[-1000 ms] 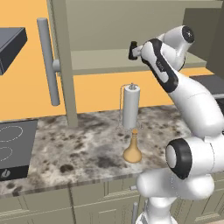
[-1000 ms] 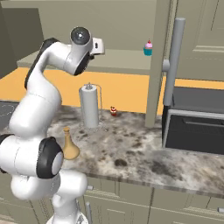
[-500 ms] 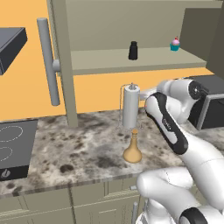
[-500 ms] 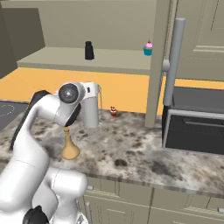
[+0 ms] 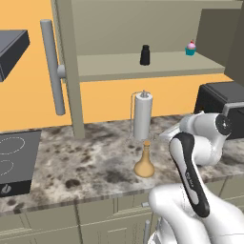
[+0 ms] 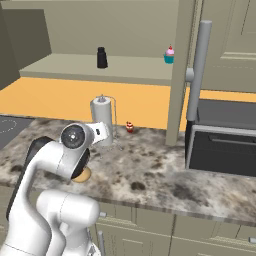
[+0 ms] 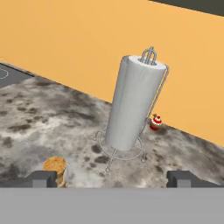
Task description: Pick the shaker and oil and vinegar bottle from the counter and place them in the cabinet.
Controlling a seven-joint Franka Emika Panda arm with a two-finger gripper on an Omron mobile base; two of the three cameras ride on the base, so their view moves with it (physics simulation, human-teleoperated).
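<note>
The black shaker (image 5: 144, 55) (image 6: 101, 58) stands upright on the cabinet shelf (image 5: 114, 67) (image 6: 70, 67), apart from the arm. On the counter (image 5: 86, 162) (image 6: 150, 170) stands the tan oil and vinegar bottle (image 5: 144, 163), half hidden behind the arm in the right base view (image 6: 83, 175). My gripper (image 7: 113, 179) is open and low over the counter. Its fingertips (image 7: 43, 178) stand wide apart with nothing between them. The bottle's top (image 7: 55, 166) sits just beside the left fingertip.
A paper-towel roll (image 5: 142, 116) (image 7: 133, 105) on a wire stand rises right behind the bottle, with a small red item (image 7: 155, 122) past it. A cupcake (image 5: 190, 48) sits on the shelf. A stovetop (image 5: 14, 162) lies left, a microwave (image 6: 222, 140) right, and the door's bar handle (image 5: 52, 66) juts out.
The hand has left the shaker standing on the cabinet shelf and swung down to counter level beside the bottle. The jaws have stayed wide.
</note>
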